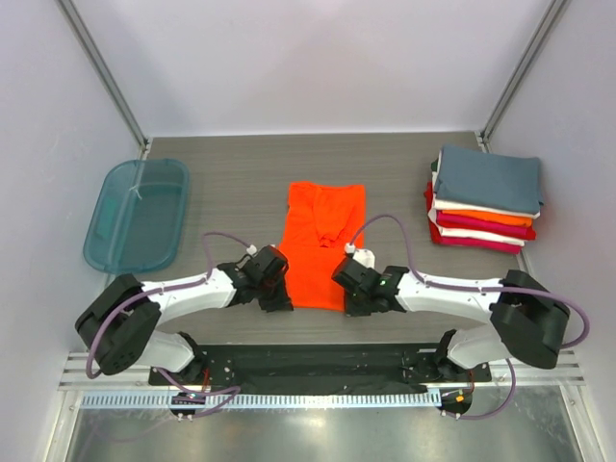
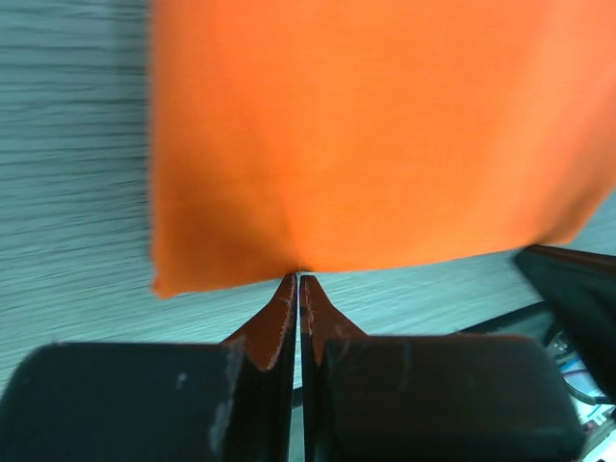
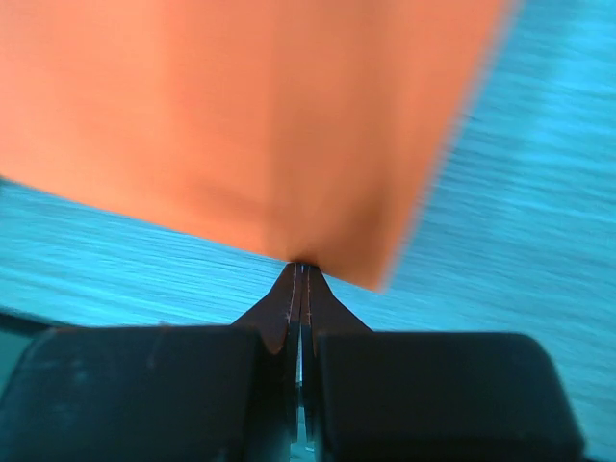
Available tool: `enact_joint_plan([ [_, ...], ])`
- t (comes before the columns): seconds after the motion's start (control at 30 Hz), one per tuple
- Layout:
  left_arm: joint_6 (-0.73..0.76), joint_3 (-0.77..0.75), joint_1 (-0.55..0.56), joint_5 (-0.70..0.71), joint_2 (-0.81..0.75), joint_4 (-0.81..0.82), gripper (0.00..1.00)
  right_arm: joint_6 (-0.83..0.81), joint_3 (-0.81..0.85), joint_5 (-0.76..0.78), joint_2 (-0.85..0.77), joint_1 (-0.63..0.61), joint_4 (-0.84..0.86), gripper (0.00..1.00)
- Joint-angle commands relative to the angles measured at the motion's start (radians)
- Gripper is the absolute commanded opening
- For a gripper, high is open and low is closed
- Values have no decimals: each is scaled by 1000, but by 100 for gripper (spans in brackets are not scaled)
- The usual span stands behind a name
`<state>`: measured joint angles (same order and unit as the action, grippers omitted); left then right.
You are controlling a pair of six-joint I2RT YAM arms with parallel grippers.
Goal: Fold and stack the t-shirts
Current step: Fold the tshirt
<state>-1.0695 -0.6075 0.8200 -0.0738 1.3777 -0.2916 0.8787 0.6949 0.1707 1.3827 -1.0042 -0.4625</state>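
Observation:
A bright orange t-shirt (image 1: 322,245) lies in the middle of the table as a long strip with its sleeves folded in. My left gripper (image 1: 279,300) is shut on the near left corner of its hem. In the left wrist view the gripper (image 2: 299,279) pinches the orange cloth (image 2: 366,135) at its edge. My right gripper (image 1: 354,306) is shut on the near right corner, and its wrist view shows the gripper (image 3: 301,267) closed on the hem of the shirt (image 3: 241,115). A stack of folded t-shirts (image 1: 486,197), blue-grey on top over white, orange and crimson, sits at the far right.
A translucent teal plastic tub (image 1: 137,214) stands at the left side of the table. The arm bases and a black mounting rail (image 1: 308,371) run along the near edge. Walls close in the table at the back and sides.

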Motion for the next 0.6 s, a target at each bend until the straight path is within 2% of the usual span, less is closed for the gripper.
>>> enact_joint_plan([
  [0.0,23,12,-22,6,-55,-15,2,25,-47,79,-82,16,-59,1],
  [0.33,97,55,-185,-38,-222,-95,2,23,-124,109,-215,90,-136,2],
  [0.4,117,55,-199,-32,-246,-127,4,19,-115,99,-223,90,-137,13],
  [0.43,120,52,-203,-12,-262,-138,5,16,-112,93,-229,90,-137,24],
  [0.5,128,49,-205,0,-270,-165,12,13,-100,90,-251,90,-136,31],
  [0.57,129,49,-205,-3,-264,-166,14,6,-86,79,-264,90,-136,34],
])
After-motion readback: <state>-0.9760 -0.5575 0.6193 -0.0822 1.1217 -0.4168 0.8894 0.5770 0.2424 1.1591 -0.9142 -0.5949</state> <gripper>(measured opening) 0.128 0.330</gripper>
